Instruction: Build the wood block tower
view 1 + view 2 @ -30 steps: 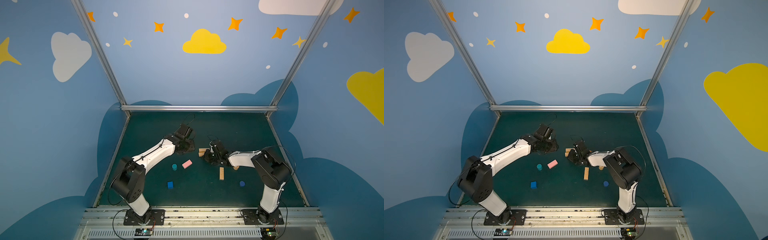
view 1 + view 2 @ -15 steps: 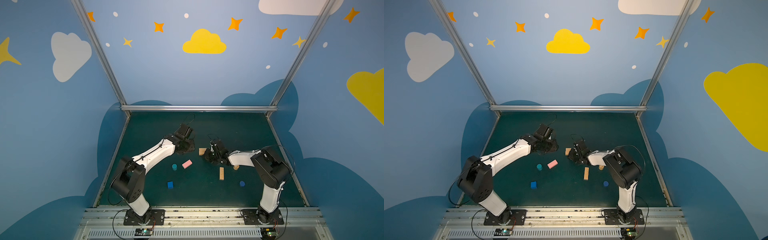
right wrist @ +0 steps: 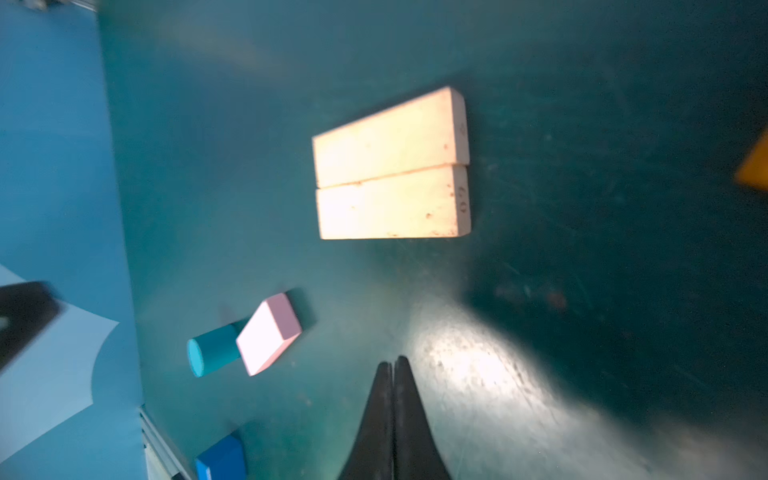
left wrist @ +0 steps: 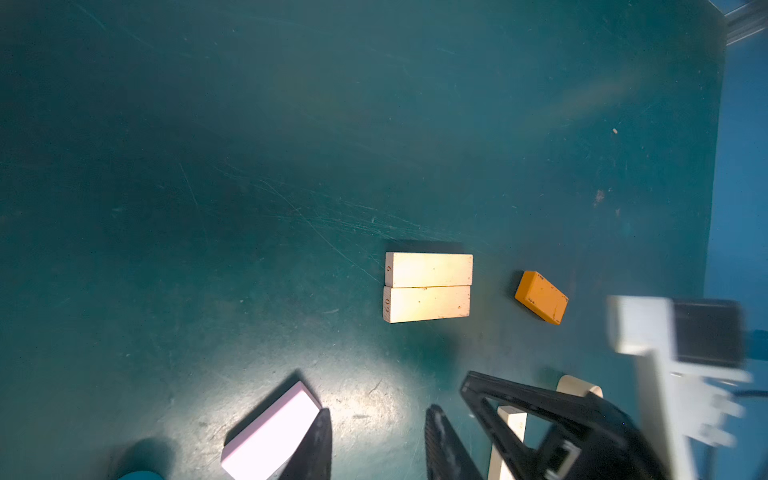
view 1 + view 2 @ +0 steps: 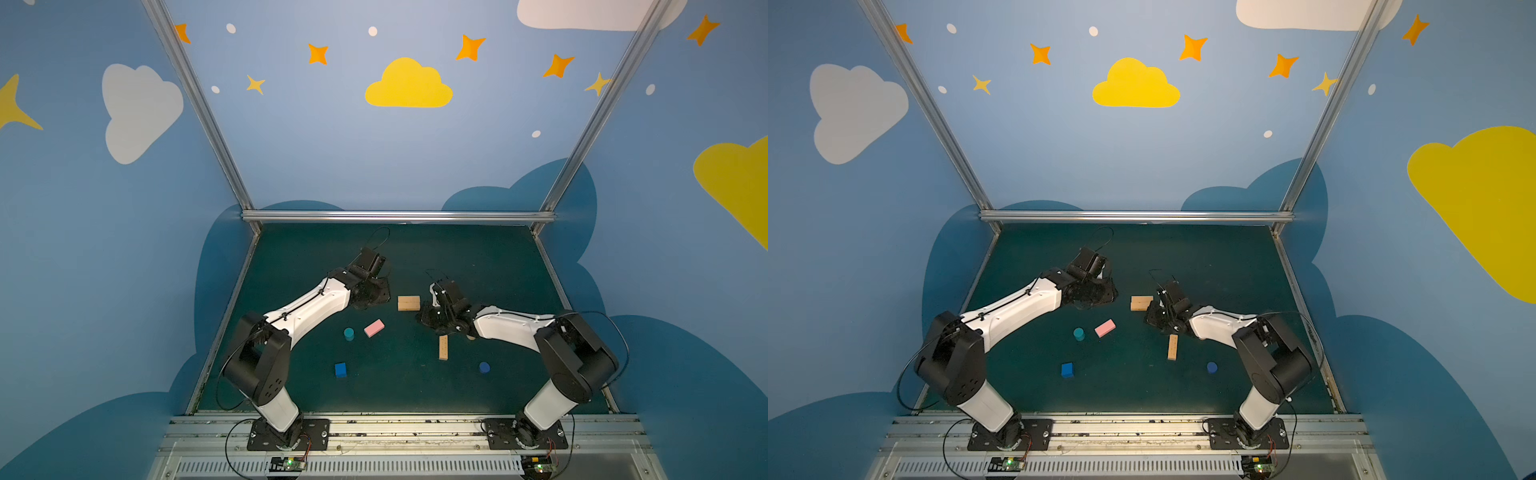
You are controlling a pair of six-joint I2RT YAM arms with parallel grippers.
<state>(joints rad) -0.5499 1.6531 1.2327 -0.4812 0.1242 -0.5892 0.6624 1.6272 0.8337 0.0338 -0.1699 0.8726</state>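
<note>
Two tan wood bars (image 5: 409, 303) (image 5: 1141, 303) lie flat side by side mid-table, also seen in the wrist views (image 4: 428, 286) (image 3: 392, 166). My left gripper (image 5: 376, 296) (image 4: 380, 410) hovers left of them, open and empty, with the pink bar (image 5: 374, 328) (image 4: 270, 436) beside one finger. My right gripper (image 5: 428, 319) (image 3: 392, 361) sits just right of the pair, shut on nothing. The orange bar (image 4: 541, 297) lies beyond the pair and is hidden in both top views. A third tan bar (image 5: 443, 347) lies nearer the front.
The teal cylinder (image 5: 349, 333), blue cube (image 5: 340, 369) and dark-blue cylinder (image 5: 484, 367) stand loose toward the front. A tan cylinder (image 4: 579, 384) peeks out beside the right gripper. Blue walls with metal rails (image 5: 395, 216) enclose the dark green table (image 5: 415, 257).
The right gripper has shifted slightly beside the two tan bars and its arm looks blurred by motion. The left arm and the other blocks have stayed in place, but the front bar of the pair has moved back against the other.
</note>
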